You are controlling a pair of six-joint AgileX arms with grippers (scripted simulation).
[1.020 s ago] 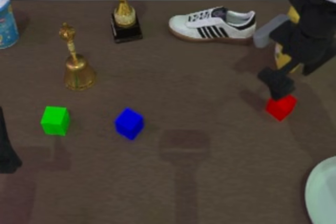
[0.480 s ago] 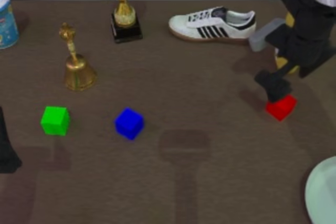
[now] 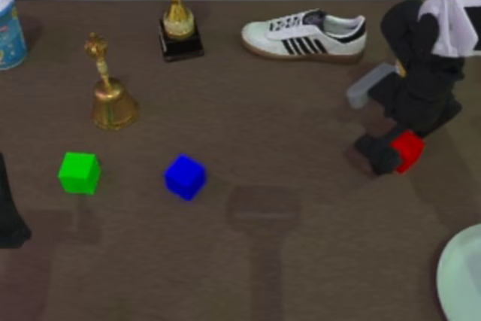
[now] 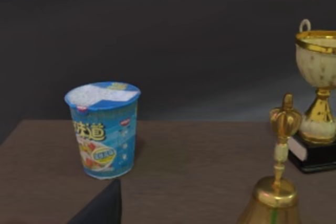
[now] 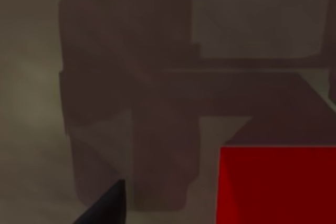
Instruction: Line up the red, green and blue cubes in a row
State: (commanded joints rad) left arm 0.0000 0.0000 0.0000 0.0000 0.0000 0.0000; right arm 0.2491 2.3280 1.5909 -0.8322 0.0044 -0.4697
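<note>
Surface: a dark brown table (image 3: 248, 276) is shown from above, with a dark background behind its far edge.
Far left: a blue instant-noodle cup (image 3: 9, 28) is placed at the table's left edge; it is also seen upright in the left wrist view (image 4: 104, 128).
Left arm: the left gripper (image 3: 10, 219) is parked at the left edge; the state of its fingers cannot be told.
Green cube (image 3: 79, 173): located left of centre, in front of a gold handbell (image 3: 110, 92).
Blue cube (image 3: 185, 177): positioned to the right of the green cube, well apart from it.
Back row: a gold trophy (image 3: 176, 5) and a white sneaker (image 3: 307, 34) with black stripes.
Right gripper (image 3: 397, 152): lowered at the table's right side, fingers open at the red cube (image 3: 408, 150).
Near right corner: a pale plate (image 3: 460, 276) is cut off by the edge.
</note>
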